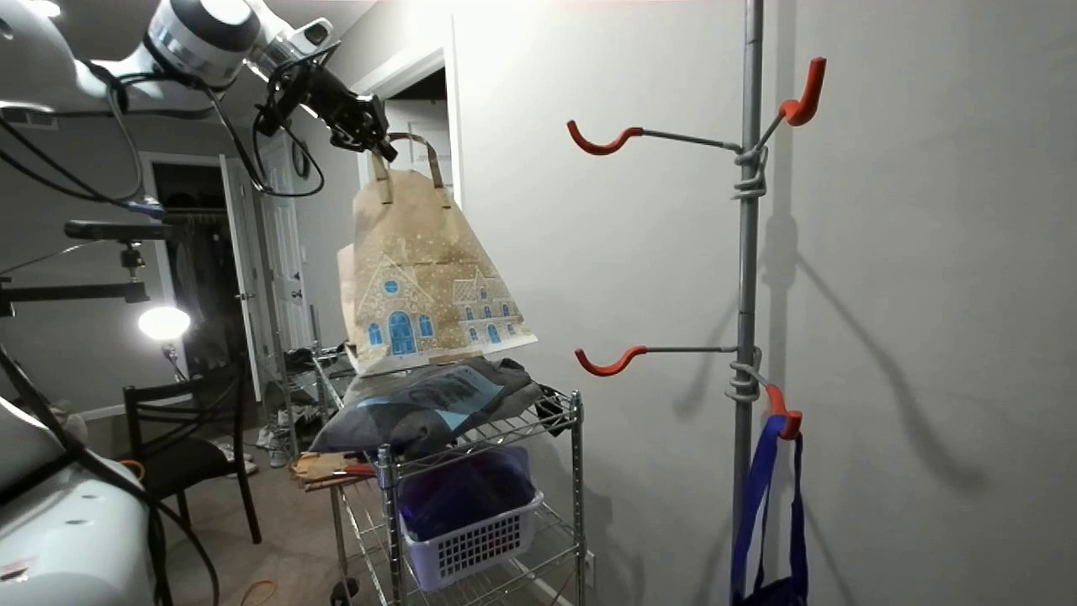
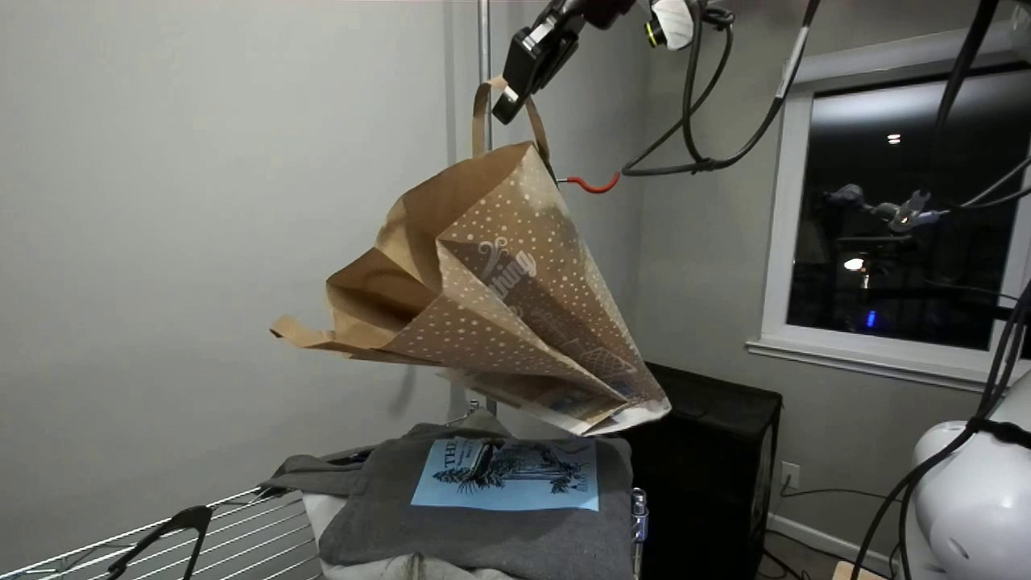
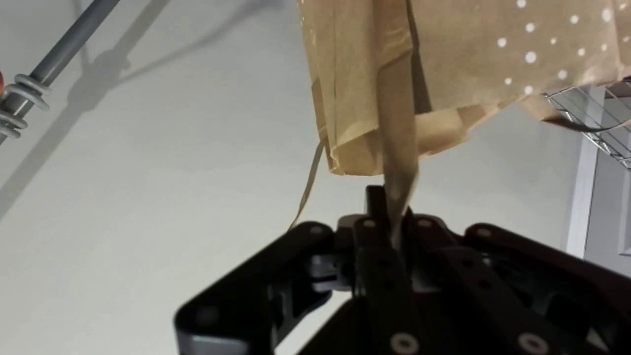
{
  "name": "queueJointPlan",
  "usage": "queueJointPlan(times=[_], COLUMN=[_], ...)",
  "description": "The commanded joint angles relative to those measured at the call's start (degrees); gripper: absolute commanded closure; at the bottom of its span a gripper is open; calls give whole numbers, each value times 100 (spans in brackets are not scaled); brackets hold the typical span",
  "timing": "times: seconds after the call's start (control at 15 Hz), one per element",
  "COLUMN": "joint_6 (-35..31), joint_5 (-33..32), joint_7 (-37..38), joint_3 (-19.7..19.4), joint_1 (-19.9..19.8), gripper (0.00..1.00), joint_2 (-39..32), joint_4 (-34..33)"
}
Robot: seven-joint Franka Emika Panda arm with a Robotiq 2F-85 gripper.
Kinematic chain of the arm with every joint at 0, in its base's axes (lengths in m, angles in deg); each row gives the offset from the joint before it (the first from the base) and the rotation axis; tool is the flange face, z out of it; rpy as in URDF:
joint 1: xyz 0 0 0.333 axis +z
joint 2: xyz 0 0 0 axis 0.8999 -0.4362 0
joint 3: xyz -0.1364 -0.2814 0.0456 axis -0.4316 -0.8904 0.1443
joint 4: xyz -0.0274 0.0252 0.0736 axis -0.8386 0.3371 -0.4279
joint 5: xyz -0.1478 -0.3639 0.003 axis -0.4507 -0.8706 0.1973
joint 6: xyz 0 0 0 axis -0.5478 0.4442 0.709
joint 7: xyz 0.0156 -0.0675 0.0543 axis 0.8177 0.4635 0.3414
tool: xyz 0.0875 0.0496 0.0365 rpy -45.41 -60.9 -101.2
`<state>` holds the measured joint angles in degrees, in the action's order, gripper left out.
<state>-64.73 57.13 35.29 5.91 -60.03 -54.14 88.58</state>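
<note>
Okay, my claw [image 2: 505, 111] pinches a handle [image 3: 398, 118] of the paper bag [image 2: 519, 302] dangling at my six o'clock: grip done, lift seemingly done, release not yet, a red hook [image 1: 599, 151] at three o'clock in an exterior view.

- Premises appeared domestic: a room in a home.
- Closet [image 1: 189, 181] held hanging clothes [image 1: 200, 278].
- Carpeted floor [image 1: 290, 539] was noted.
- White door [image 1: 284, 227] and sill-trimmed window [image 2: 910, 274] looked residential.

The paper bag [image 1: 416, 244] looks matt and creased. Below it sit dull cloth [image 2: 483, 536], a shiny metal wire rack [image 1: 392, 505] and a smooth plastic basket [image 1: 471, 547]; above it, the gripper [image 2: 506, 106] looks smooth.
</note>
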Motion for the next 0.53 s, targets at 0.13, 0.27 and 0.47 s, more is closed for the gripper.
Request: queueJointPlan(times=[0.13, 0.27, 0.47], joint_6=[169, 134, 145], joint_5=[-203, -228, -263], joint_7=[209, 247, 285], joint_3=[149, 183, 211], joint_1=[224, 293, 400], gripper=[96, 96, 96], joint_2=[-452, -568, -736], joint_4=[-61, 6, 46])
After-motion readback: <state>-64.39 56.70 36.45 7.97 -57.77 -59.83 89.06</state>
